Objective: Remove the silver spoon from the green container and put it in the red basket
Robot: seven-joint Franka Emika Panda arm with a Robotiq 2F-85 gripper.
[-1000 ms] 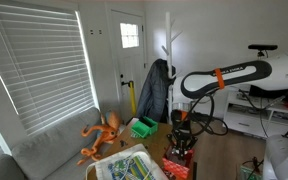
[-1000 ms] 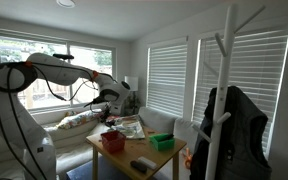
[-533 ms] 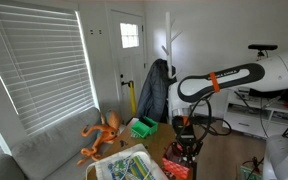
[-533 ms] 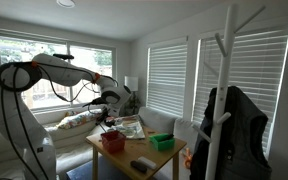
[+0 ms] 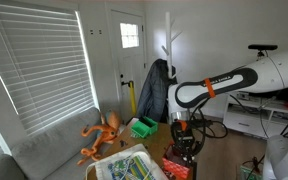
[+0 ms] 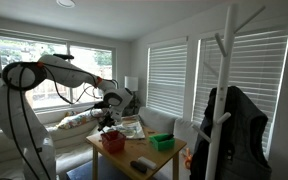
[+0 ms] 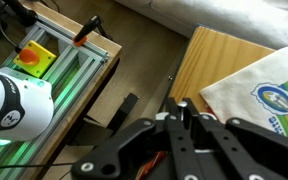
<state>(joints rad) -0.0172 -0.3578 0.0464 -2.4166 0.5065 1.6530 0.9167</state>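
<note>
My gripper point(image 5: 185, 146) hangs just above the red basket point(image 5: 178, 168) at the near end of the wooden table point(image 6: 124, 160). In the wrist view the fingers point(image 7: 181, 110) are shut on the thin silver spoon point(image 7: 181, 103), whose end shows between the fingertips. A sliver of the red basket point(image 7: 155, 160) shows under the jaws. The green container point(image 5: 142, 127) stands at the table's other end, apart from the gripper. Both exterior views show it, in one as a small green bin point(image 6: 163, 142) beyond the red basket point(image 6: 112, 142) and the gripper point(image 6: 108, 126).
An orange long-limbed toy point(image 5: 102, 135) lies on the grey sofa. A printed white bag point(image 7: 269, 80) covers part of the table. A dark flat object point(image 6: 144, 164) lies at the table's front. A coat rack with a dark jacket point(image 5: 154, 92) stands behind.
The arm has lowered, bringing the gripper with the spoon down closer to the red basket.
</note>
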